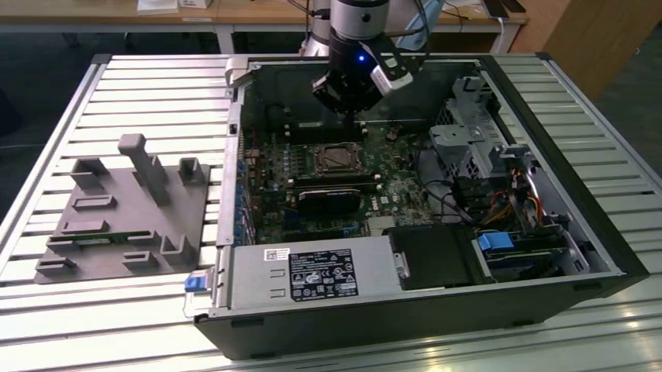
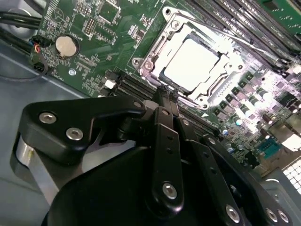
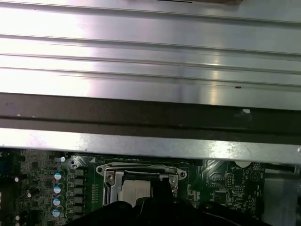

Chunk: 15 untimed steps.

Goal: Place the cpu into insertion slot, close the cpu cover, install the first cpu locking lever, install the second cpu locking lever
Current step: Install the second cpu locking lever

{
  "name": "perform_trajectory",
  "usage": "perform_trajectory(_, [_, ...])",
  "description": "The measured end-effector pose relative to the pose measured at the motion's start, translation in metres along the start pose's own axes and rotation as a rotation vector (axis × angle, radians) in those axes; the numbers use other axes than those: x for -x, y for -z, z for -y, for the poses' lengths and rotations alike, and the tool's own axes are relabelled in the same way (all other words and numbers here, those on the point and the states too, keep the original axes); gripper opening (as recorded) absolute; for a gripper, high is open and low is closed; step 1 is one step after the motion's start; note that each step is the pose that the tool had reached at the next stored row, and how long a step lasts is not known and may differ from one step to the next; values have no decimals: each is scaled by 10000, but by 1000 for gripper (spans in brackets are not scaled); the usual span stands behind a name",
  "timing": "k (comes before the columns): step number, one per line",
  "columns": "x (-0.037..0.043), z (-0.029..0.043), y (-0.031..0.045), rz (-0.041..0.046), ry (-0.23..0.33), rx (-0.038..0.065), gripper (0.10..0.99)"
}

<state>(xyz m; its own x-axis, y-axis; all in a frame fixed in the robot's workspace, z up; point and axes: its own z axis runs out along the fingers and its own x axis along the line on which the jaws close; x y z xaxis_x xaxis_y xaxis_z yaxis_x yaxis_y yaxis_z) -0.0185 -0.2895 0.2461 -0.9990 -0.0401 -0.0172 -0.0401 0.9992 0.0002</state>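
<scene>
Black fingers of the gripper (image 2: 167,94) meet at their tips with nothing between them in the second wrist view; the jaws stand together, empty; in the exterior view the gripper (image 1: 349,108) hangs inside the open case (image 1: 579,232), above the board's (image 1: 398,194) far part.

Just beyond the fingertips, at about one o'clock from them in the second wrist view, lies the slot (image 2: 190,66); the cpu (image 2: 192,63) sits in it, pale and flat, its top showing through the window of the cover (image 2: 155,52); the cover appears to lie down over the chip, though whether it is fully seated I cannot tell; a thin lever (image 2: 211,23) runs along the frame's far side, and whether it is latched is not clear.

In the exterior view the slot (image 1: 336,159) lies at six o'clock from the gripper, near and lower; so the socket is close beneath and slightly ahead of the tips; the frame's sides run obliquely to the fingers' line.

Grey fixture (image 1: 124,213) rests on the table (image 1: 62,310), close by at nine o'clock of the case.
</scene>
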Motion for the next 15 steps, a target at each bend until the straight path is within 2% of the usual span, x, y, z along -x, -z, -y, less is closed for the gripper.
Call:
perform_trajectory(9, [-7, 129, -1, 0, 0, 0, 106])
perform_trajectory(15, [-12, 262, -1, 0, 0, 0, 106])
